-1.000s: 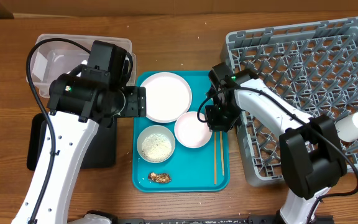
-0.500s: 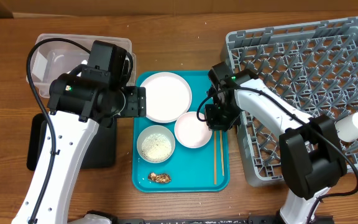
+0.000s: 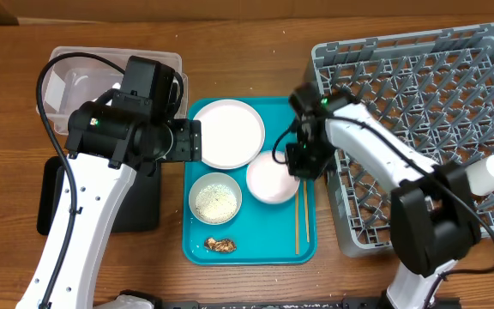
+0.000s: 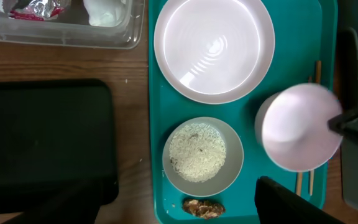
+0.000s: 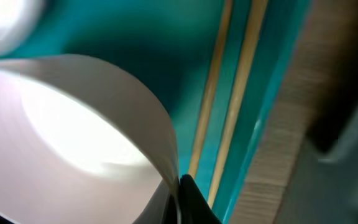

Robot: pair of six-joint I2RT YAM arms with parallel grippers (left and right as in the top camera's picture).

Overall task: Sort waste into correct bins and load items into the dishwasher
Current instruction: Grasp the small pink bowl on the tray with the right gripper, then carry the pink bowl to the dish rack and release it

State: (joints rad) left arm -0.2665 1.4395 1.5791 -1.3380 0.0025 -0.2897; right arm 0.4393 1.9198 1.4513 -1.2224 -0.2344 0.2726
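Right gripper (image 3: 302, 165) is pinching the right rim of the small plain white bowl (image 3: 270, 181). Its jaws are standing almost closed, with only the thin bowl wall between them. In the right wrist view one dark fingertip (image 5: 190, 198) is pressing against the rim, and the rim is sitting above the tray floor. The bowl is being lifted, tilted, right side raised, in the right half of the teal plastic tray (image 3: 309, 245). Cannot tell whether its left side is touching the tray. It is showing blurred in the left wrist view.

A pair of wooden chopsticks (image 3: 298, 220) is lying along the tray's right edge, just beside the bowl and running toward the robot-side right corner. A large white round plate (image 3: 228, 130) is filling the tray's far end. A small pale bowl of rice grains (image 3: 214, 198) is sitting by the tray's left edge, with a brown food scrap (image 3: 220, 245) near the robot-side edge.

Left gripper (image 3: 187, 141) is hanging over the tray's left edge beside the plate. Its fingers (image 4: 284, 199) are spread wide and gripping nothing.

A grey plastic dishwasher rack (image 3: 418, 86) is standing along the right edge of the wooden table (image 3: 247, 26), with a white cup (image 3: 487, 172) lying at the rack's right edge. A clear plastic bin (image 3: 67, 73) is sitting toward the far left corner, holding wrappers. A flat black bin (image 3: 135, 206) is lying on its robot side.
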